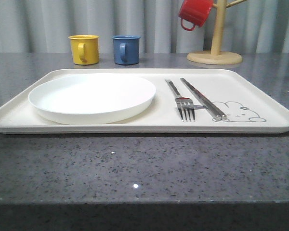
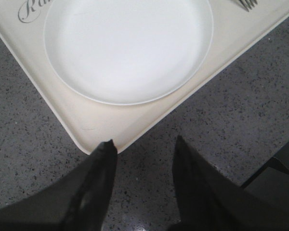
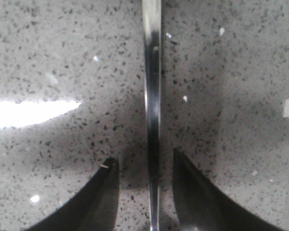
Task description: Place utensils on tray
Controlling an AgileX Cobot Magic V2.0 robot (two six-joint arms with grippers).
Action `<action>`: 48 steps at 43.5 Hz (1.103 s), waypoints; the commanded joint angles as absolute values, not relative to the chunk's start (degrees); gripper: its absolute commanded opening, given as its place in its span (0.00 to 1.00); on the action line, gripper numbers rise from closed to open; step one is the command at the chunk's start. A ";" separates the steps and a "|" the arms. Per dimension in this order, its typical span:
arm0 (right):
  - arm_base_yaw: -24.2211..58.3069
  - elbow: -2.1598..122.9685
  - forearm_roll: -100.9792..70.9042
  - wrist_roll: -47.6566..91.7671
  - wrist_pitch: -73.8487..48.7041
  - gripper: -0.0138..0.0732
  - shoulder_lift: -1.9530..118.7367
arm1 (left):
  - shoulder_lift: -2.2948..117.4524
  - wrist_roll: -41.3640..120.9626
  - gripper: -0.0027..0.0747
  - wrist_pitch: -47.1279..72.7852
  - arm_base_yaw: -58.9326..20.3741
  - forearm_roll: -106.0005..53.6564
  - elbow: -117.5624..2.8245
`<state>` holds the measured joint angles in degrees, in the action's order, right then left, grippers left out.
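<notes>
A: Right gripper (image 3: 145,166) jaws apart, straddling a slim shiny utensil handle (image 3: 152,96) lying on the speckled grey counter (image 3: 62,57). Handle runs straight out between the fingertips (image 3: 106,173), a gap on each side, no contact visible. Which utensil it is, can't tell, only the shaft shows.

B: Left one?

A: Left gripper (image 2: 144,149) also spread, holding nothing, over the counter just off the tray (image 2: 94,120) corner. One fingertip lines up with the tray's rounded corner but is well above it, not touching.

B: Rest of the cutlery?

A: On the tray. Fork (image 1: 181,102) and chopsticks (image 1: 202,98) lie side by side ahead of the left gripper and off to its right, past the round white plate (image 2: 130,48). Chopstick tips end at the rabbit drawing (image 1: 238,111). Fork tines point toward the near rim.

B: Plate position?

A: On the tray's left half, directly ahead of the left gripper.

B: Background?

A: Far beyond the tray: yellow mug (image 1: 84,49), blue mug (image 1: 125,49), wooden mug stand (image 1: 215,45) with a red mug (image 1: 194,13) hanging on it.
</notes>
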<state>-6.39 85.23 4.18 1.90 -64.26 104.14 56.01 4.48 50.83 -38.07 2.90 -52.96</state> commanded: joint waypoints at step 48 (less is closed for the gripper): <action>6.14 88.98 -12.45 2.56 -68.64 0.12 92.55 | 55.28 4.09 0.40 46.86 -38.49 2.92 -54.48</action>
<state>3.06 87.26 -6.90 2.01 -69.38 95.07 56.01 4.48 50.83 -38.07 2.90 -52.96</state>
